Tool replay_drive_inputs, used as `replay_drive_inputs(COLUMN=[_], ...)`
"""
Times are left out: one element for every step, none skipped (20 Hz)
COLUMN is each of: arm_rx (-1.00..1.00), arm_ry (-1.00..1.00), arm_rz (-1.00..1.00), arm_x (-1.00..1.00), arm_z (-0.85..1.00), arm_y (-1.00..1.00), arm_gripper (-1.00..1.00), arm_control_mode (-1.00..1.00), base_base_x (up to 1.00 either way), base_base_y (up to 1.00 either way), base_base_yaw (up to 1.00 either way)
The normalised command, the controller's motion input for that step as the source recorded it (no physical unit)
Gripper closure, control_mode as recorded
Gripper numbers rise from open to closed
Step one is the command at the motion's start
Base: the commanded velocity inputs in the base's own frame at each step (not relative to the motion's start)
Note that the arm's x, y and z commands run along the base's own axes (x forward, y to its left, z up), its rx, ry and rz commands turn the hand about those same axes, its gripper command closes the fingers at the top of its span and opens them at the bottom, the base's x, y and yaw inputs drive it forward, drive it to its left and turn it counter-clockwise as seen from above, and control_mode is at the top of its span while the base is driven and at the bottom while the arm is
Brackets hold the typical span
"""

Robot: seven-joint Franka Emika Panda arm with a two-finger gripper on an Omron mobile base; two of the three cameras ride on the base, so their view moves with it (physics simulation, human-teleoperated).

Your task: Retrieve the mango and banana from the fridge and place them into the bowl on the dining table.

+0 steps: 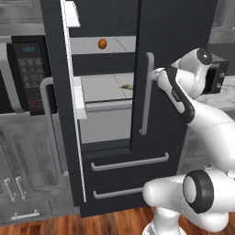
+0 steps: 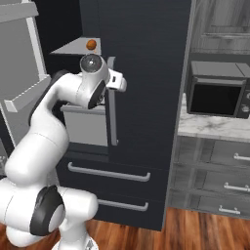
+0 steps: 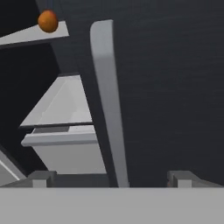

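**Right fridge door still to open**

My tool (image 3: 109,177) stands spread wide just short of the long silver bar handle (image 3: 107,100) of the tall dark navy fridge (image 1: 176,27). The small oval orange mango (image 1: 102,43) sits mid upper shelf, the slim yellow banana (image 1: 128,86) at the lower shelf's right edge. Next I'd move in, close and pull.

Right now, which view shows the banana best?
Left base view: the banana lies small but unobstructed on the fridge's second shelf, below the mango. In the right base and hand views I can't make it out.

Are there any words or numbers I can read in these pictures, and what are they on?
Microwave clock: glowing digits, too blurred to read.
Microwave buttons: tiny marks, too small to read.
Fridge: no words or signs.
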Motion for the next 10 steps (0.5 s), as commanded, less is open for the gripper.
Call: replay_drive_inputs(arm_rx=[0.0,0.0,0.01,0.01,0.02,0.01,0.01,0.01,0.0,0.0], arm_ry=[0.0,0.0,0.0,0.0,0.0,0.0,0.0,0.0,0.0,0.0], arm_rz=[0.0,0.0,0.0,0.0,0.0,0.01,0.01,0.01,0.02,0.02], arm_x=[0.41,0.41,0.44,0.47,0.49,0.52,0.53,0.54,0.59,0.6], arm_z=[0.0,0.0,0.0,0.0,0.0,0.0,0.0,0.0,0.0,0.0], arm_y=[0.0,0.0,0.0,0.0,0.0,0.0,0.0,0.0,0.0,0.0], arm_gripper=[-1.0,-1.0,-1.0,-1.0,-1.0,-1.0,-1.0,-1.0,-1.0,-1.0], arm_control_mode=[-1.0,-1.0,-1.0,-1.0,-1.0,-1.0,-1.0,-1.0,-1.0,-1.0], base_base_x=[0.0,0.0,0.0,0.0,0.0,0.0,0.0,0.0,0.0,0.0], base_base_y=[0.0,0.0,0.0,0.0,0.0,0.0,0.0,0.0,0.0,0.0], base_base_yaw=[0.0,0.0,0.0,0.0,0.0,0.0,0.0,0.0,0.0,0.0])
